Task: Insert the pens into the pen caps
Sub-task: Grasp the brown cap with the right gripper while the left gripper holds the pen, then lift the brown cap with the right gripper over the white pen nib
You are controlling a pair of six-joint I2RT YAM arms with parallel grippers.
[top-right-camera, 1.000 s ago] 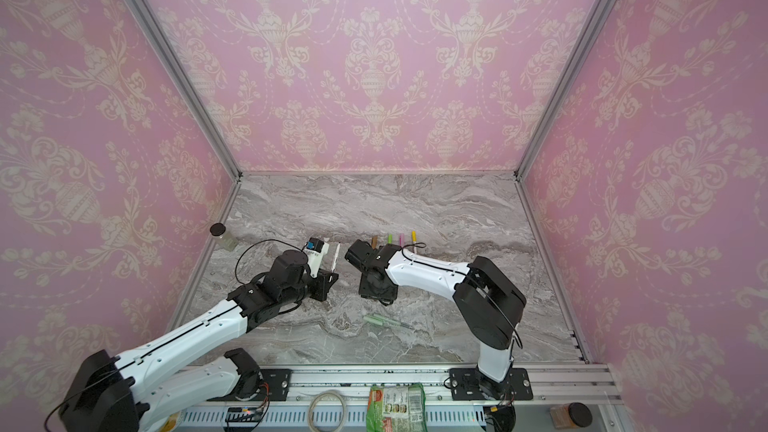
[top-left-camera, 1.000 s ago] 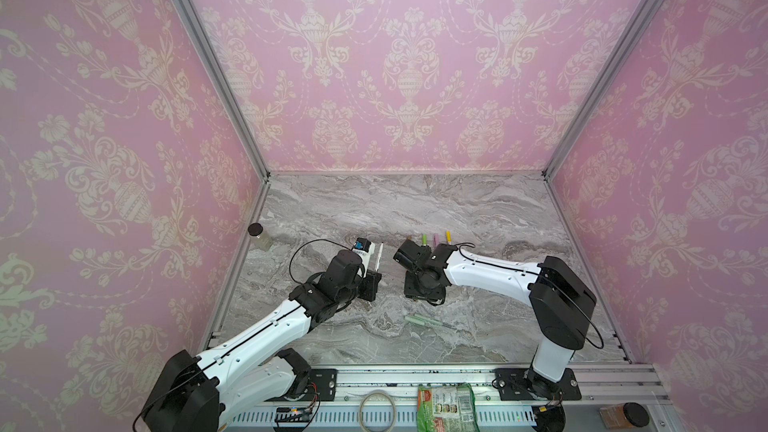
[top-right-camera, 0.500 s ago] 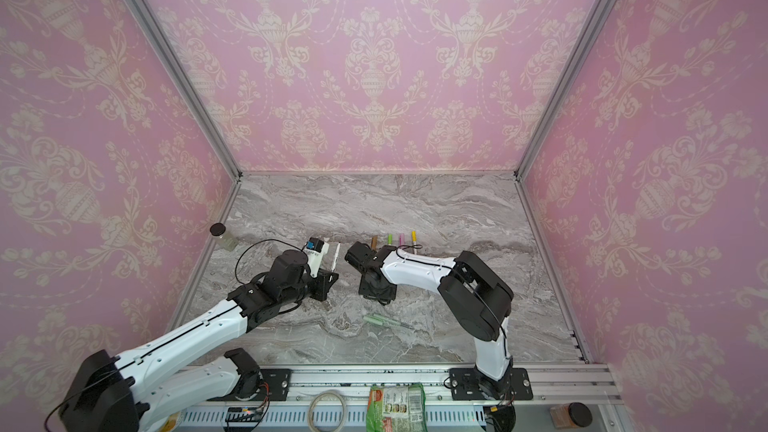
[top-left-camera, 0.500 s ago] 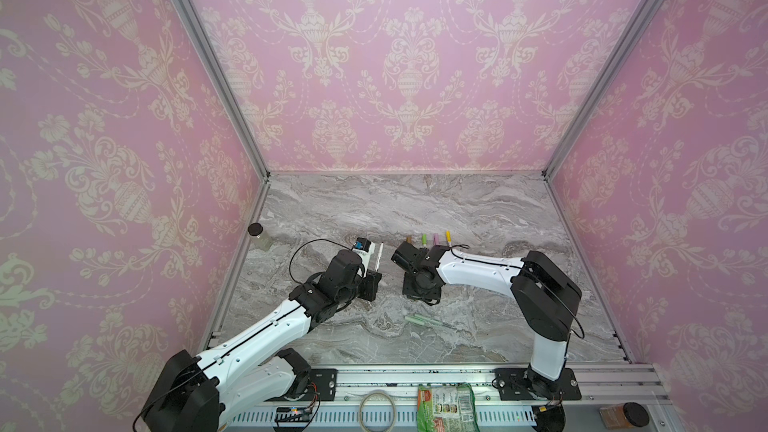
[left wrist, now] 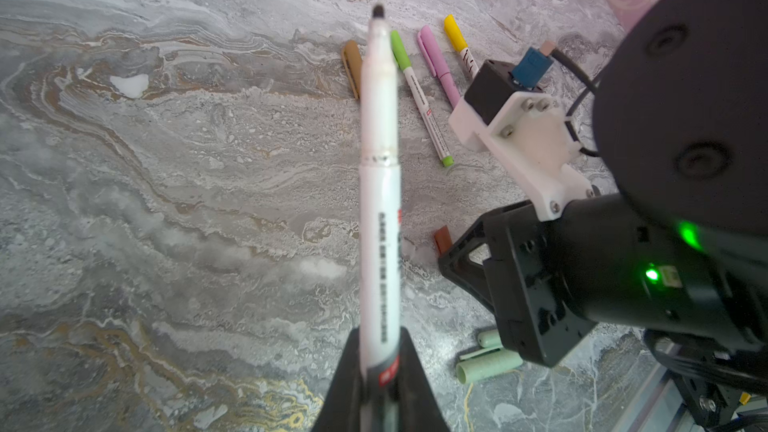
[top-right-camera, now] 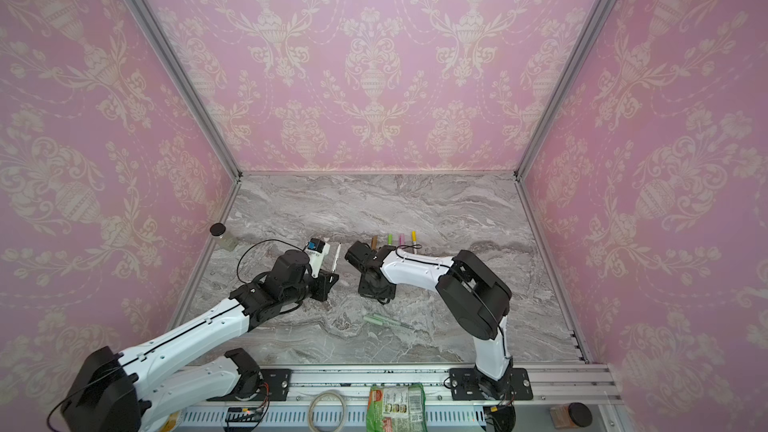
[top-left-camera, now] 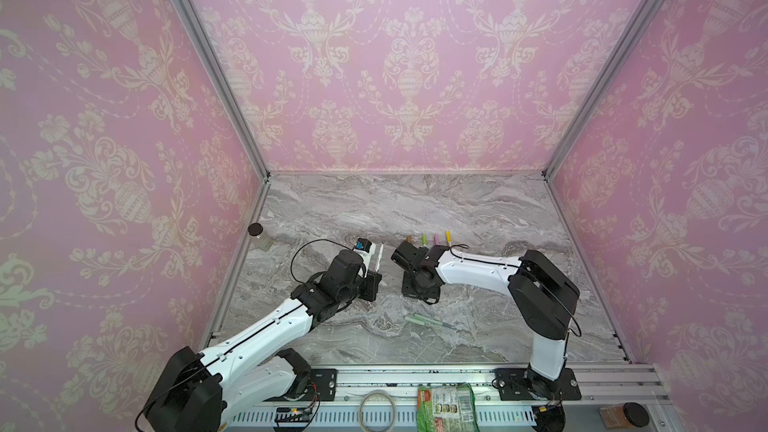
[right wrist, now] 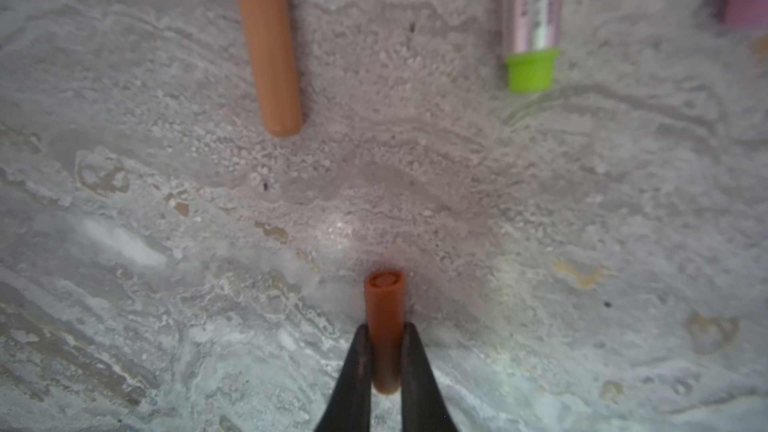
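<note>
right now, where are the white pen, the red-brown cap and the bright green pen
white pen (left wrist: 377, 126), left wrist view, mid barrel
red-brown cap (right wrist: 384, 305), right wrist view, side wall near the open end
bright green pen (left wrist: 420, 97), left wrist view, mid barrel

Pink damask walls (top-left-camera: 395, 76), grey veined marble bench (top-left-camera: 415, 209)
White pen (left wrist: 376, 201), dark tip; orange-brown cap (right wrist: 384, 305); green-capped pen (left wrist: 419, 93), pink pen (left wrist: 438, 64), yellow-capped pen (left wrist: 457, 37).
</note>
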